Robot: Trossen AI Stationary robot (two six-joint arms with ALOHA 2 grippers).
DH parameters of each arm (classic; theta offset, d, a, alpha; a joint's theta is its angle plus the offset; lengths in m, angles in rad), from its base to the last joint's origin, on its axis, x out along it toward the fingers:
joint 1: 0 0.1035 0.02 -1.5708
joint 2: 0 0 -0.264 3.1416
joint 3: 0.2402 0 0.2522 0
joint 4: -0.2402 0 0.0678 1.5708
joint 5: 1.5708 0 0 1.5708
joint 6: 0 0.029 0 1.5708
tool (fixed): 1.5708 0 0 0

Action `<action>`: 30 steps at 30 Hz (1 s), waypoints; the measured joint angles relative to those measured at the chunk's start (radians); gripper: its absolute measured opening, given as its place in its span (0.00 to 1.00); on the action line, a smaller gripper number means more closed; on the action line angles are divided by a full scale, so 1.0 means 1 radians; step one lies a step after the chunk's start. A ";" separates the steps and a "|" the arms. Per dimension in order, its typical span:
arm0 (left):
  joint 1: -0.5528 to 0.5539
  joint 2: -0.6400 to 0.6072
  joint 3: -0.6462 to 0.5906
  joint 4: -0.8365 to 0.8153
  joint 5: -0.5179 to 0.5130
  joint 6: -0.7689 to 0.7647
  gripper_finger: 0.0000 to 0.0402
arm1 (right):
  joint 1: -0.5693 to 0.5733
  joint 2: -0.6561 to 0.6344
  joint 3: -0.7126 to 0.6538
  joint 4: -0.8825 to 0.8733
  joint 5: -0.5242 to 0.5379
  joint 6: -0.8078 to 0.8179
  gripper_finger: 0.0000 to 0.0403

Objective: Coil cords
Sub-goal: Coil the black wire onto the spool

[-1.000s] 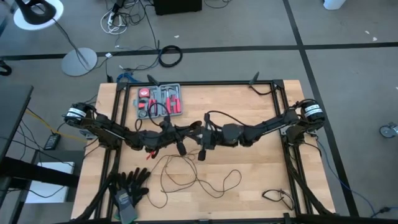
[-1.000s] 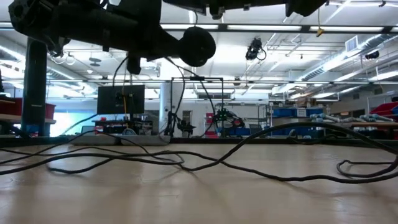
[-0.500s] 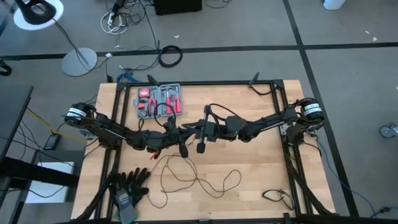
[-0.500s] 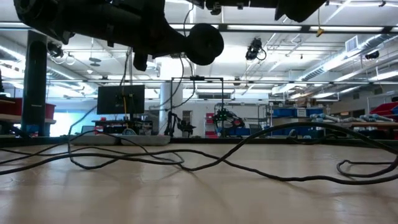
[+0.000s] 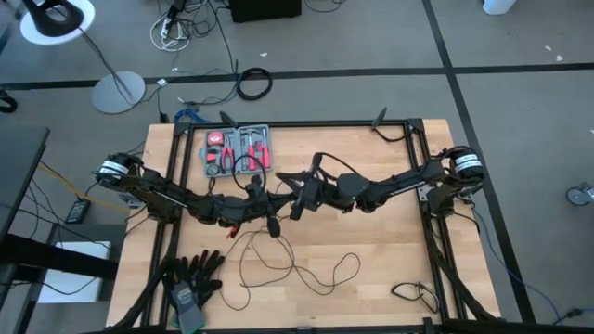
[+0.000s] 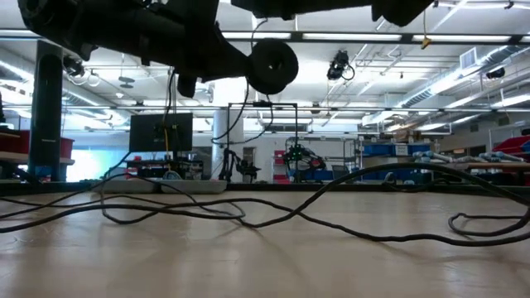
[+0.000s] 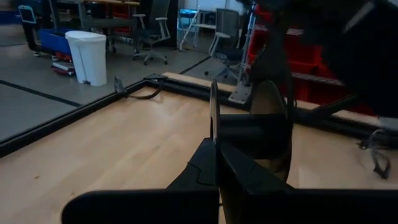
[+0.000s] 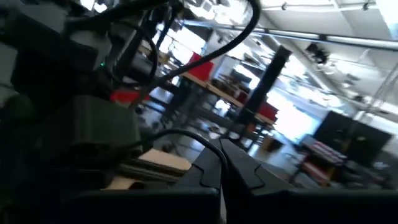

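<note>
Cord (image 5: 278,264): thin black wire is lying in loose loops on the wood just below both grippers in the high view, trailing toward the table's near edge; in the low view it is snaking flat across the tabletop (image 6: 273,217).
Table (image 5: 390,250): bare wood is stretching wide to the right of the loops, bounded by a black frame rail.
Left gripper (image 5: 272,223): is hovering at table centre above the cord's upper loops; in its wrist view the fingers (image 7: 214,168) are pressed together, clenched.
Right gripper (image 5: 299,199): is hanging just beside the left one, fingers meeting in its wrist view (image 8: 221,168).
Tool tray (image 5: 238,150): is sitting behind the grippers near the far edge.
Gloves (image 5: 190,276): are lying left of the loops by the near corner.
Short cable (image 5: 413,294): is resting at the near right corner, well apart.
</note>
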 joint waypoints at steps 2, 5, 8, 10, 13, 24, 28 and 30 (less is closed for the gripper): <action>0.000 0.000 0.000 -0.004 -0.024 0.000 0.00 | 0.019 -0.009 0.000 -0.025 0.053 -0.050 0.00; 0.000 0.000 0.000 -0.001 -0.030 0.004 0.00 | 0.045 -0.033 0.000 -0.085 0.118 -0.099 0.00; 0.000 0.000 0.000 -0.002 -0.029 0.004 0.00 | 0.062 -0.070 0.000 -0.180 0.160 -0.099 0.00; -0.001 0.000 0.000 -0.005 -0.009 -0.006 0.00 | 0.067 -0.094 0.000 -0.232 0.187 -0.090 0.00; -0.008 0.000 0.000 -0.010 0.027 -0.028 0.00 | 0.071 -0.131 0.000 -0.318 0.200 -0.041 0.00; -0.034 -0.001 -0.001 -0.014 0.093 -0.045 0.00 | 0.071 -0.198 0.000 -0.533 -0.015 0.142 0.00; -0.035 -0.020 -0.002 -0.040 0.095 -0.045 0.00 | 0.073 -0.198 0.000 -0.543 -0.103 0.148 0.00; -0.035 -0.032 -0.002 -0.050 0.095 -0.045 0.00 | 0.073 -0.198 0.000 -0.545 -0.153 0.149 0.00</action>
